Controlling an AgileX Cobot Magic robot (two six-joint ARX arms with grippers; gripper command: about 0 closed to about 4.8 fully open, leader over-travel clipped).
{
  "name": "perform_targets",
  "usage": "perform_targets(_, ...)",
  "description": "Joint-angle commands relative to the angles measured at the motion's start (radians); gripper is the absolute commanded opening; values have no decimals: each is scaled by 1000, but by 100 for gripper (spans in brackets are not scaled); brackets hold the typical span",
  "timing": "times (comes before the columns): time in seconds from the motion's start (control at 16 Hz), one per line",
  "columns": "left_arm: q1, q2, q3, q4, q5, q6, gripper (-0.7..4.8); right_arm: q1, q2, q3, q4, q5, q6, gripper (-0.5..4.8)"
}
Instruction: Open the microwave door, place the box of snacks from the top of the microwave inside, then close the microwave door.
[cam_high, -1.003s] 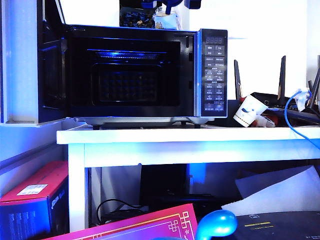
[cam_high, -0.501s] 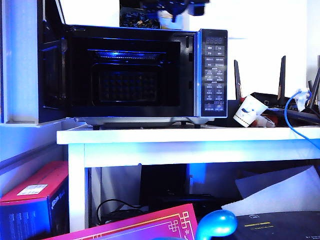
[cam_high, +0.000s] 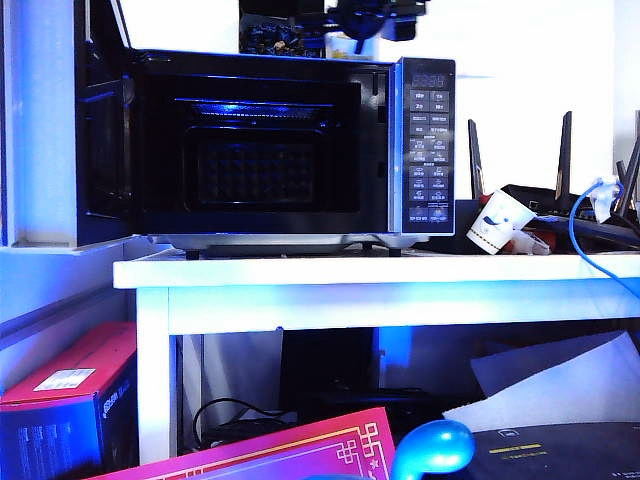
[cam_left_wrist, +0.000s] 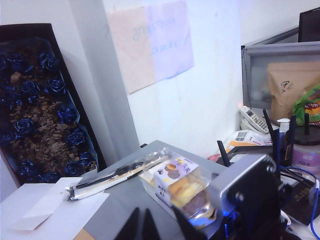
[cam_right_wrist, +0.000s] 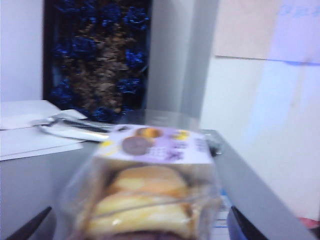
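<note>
The black microwave (cam_high: 270, 150) stands on a white table, its door (cam_high: 100, 140) swung open to the left and the cavity dark. On its grey top sits the box of snacks (cam_left_wrist: 177, 187), a clear tub with pale yellow cakes (cam_right_wrist: 150, 190), barely seen from outside (cam_high: 342, 44). My right gripper (cam_right_wrist: 137, 225) is open wide, one finger on each side of the tub with a small gap to it; it shows at the top of the exterior view (cam_high: 375, 15). My left gripper (cam_left_wrist: 141, 225) hovers over the microwave top beside the tub, tips together, holding nothing.
A dark box with blue pieces (cam_left_wrist: 40, 110) leans against the wall behind the tub. A silver wrapped stick (cam_left_wrist: 117, 175) and white paper (cam_left_wrist: 45, 205) lie on the microwave top. A paper cup (cam_high: 497, 222) and router antennas (cam_high: 565, 150) stand right of the microwave.
My right gripper has come down a little, now covering more of the snack tub in the exterior view. The door has not moved; the tub has shifted a little to the right.
</note>
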Motion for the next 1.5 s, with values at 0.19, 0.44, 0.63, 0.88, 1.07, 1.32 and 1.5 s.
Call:
perform_targets(0.19,0,-8,2,9,0,0,-5,-34,-5,11,-13,-75,5,479)
perform_targets(0.44,0,-8,2,10,0,0,-5,-62,-5,11,-21,-136,10,479)
perform_targets(0.63,0,-8,2,12,0,0,-5,-84,-5,11,-20,-190,29,479)
perform_targets(0.88,0,-8,2,13,0,0,-5,-97,-5,11,-49,-245,32,479)
perform_targets(1.07,0,-8,2,12,0,0,-5,-97,-5,11,-80,-245,31,479)
perform_targets(1.32,0,-8,2,11,0,0,-5,-97,-5,11,-102,-267,30,479)
perform_targets(1.5,0,-8,2,4,0,0,-5,-97,-6,14,-93,-267,31,479)
